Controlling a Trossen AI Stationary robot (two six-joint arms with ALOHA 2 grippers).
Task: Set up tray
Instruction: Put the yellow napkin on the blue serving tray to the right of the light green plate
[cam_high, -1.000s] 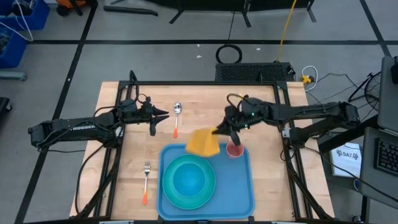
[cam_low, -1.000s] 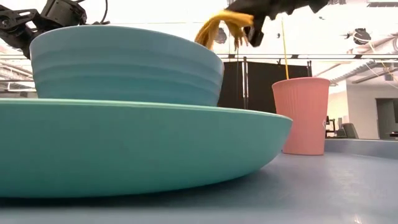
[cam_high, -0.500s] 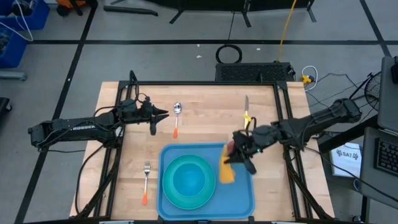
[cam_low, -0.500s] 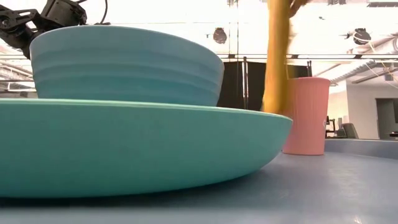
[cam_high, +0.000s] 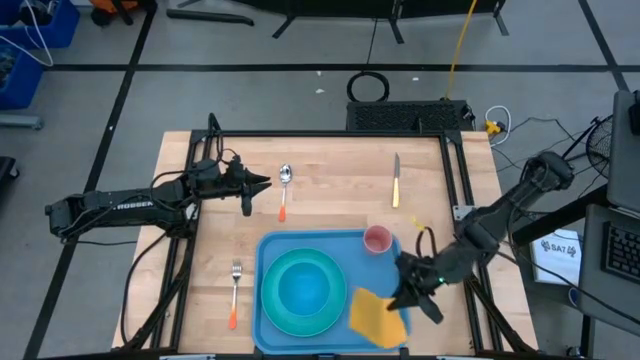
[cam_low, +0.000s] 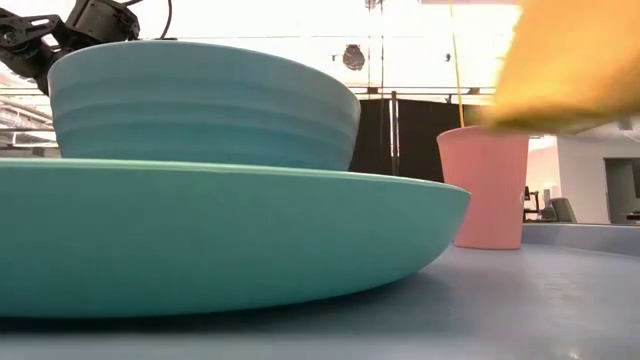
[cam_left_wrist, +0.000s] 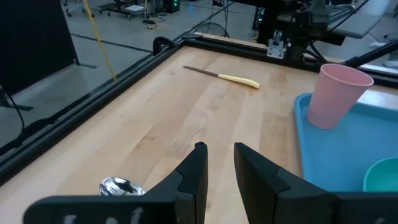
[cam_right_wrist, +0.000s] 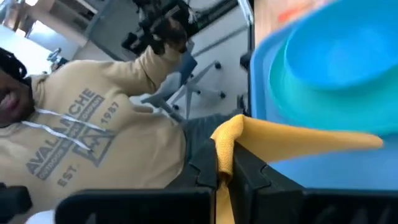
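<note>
High view: right gripper (cam_high: 403, 299) pinches the orange-yellow cloth napkin (cam_high: 376, 318) over the right near corner of the large flat blue plastic tray (cam_high: 380, 265), which sits at the near middle of the light wooden table (cam_high: 330, 190). Right wrist view confirms it: fingers clamped on a fold of the napkin, the rest draping away over the tray.

Judgement on the step: napkin placement. Lower until the cloth lies on the tray floor, then release; dropping it from a height risks it folding or sliding over the rim.

Clearances:
- Round turquoise plate with matching bowl (cam_high: 303, 291) is just beside the napkin; keep the cloth off its edge.
- Pink plastic cup (cam_high: 377, 240) stands at the tray's far right corner, near the arm's path. Light, probably tips easily.
- Near rim and right rim are both close; not much room, so retreat up and to the right.

Left gripper (cam_high: 262, 184) waits over the table's far left, slightly parted, holding nothing, by the spoon with orange handle (cam_high: 284, 190). Fork (cam_high: 235, 290) and knife (cam_high: 396, 180) are well clear.

A person in a tan hoodie (cam_right_wrist: 87, 137) sits beyond the near edge.
</note>
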